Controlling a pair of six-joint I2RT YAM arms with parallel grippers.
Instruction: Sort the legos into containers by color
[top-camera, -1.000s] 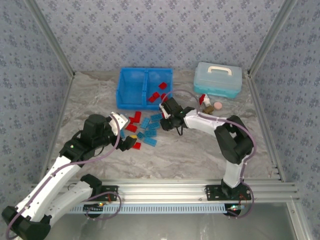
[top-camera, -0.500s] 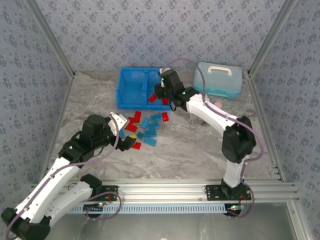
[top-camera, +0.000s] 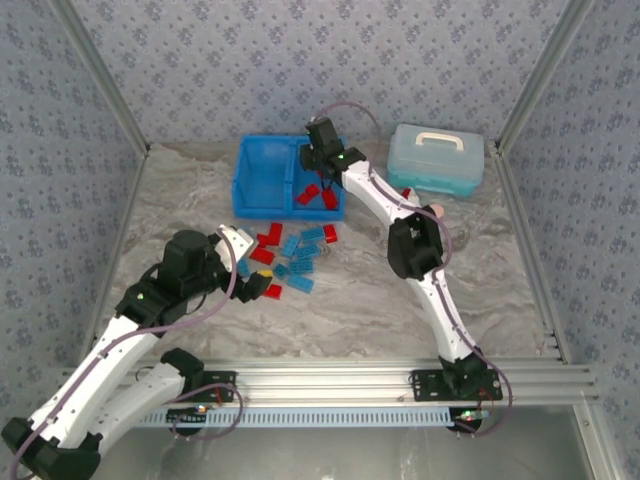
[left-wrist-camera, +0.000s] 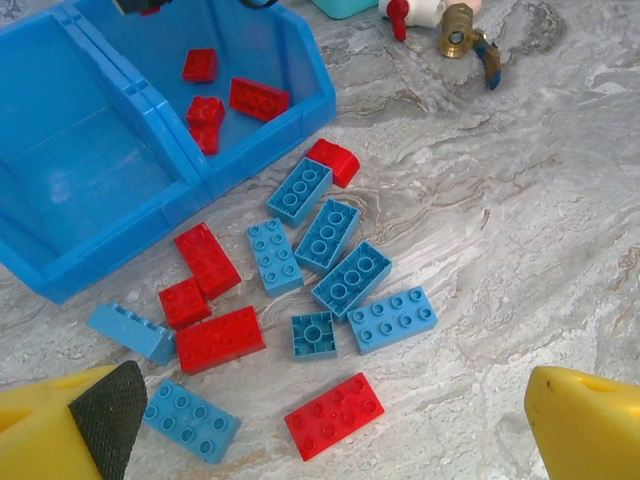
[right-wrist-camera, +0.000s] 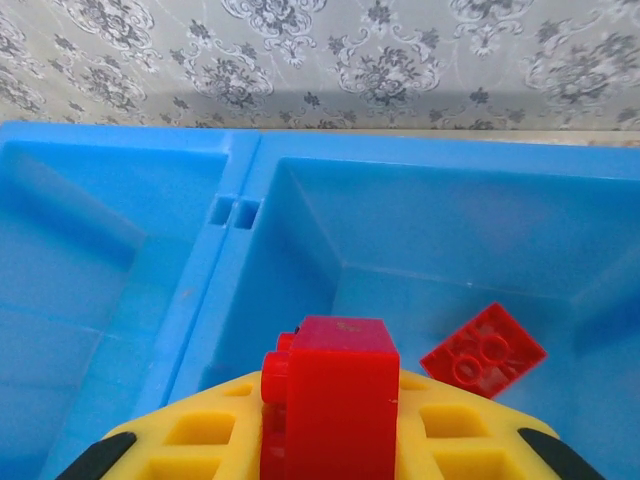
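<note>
The blue bin (top-camera: 240, 190) stands at the back of the table, with two compartments side by side. Several red legos (top-camera: 318, 193) lie in its right compartment (left-wrist-camera: 258, 98). My right gripper (top-camera: 315, 150) hovers over that compartment, shut on a red lego (right-wrist-camera: 335, 390), with another red lego (right-wrist-camera: 483, 352) on the floor below. The divider (right-wrist-camera: 215, 280) runs just to its left. Loose red and light blue legos (top-camera: 295, 255) lie scattered in front of the bin. My left gripper (top-camera: 250, 265) hangs open over their near edge, and a red lego (left-wrist-camera: 332, 415) lies on the table between its fingers, untouched.
A pale blue lidded case (top-camera: 435, 160) with a white handle sits to the right of the bin. Small bottle-like odds (top-camera: 410, 200) and a pink disc (top-camera: 436, 211) lie in front of it. Metal frame posts and patterned walls close in the table.
My right arm has swung from the loose pile up and back, to over the bin's right compartment, carrying the red lego. The left arm has stayed put.
</note>
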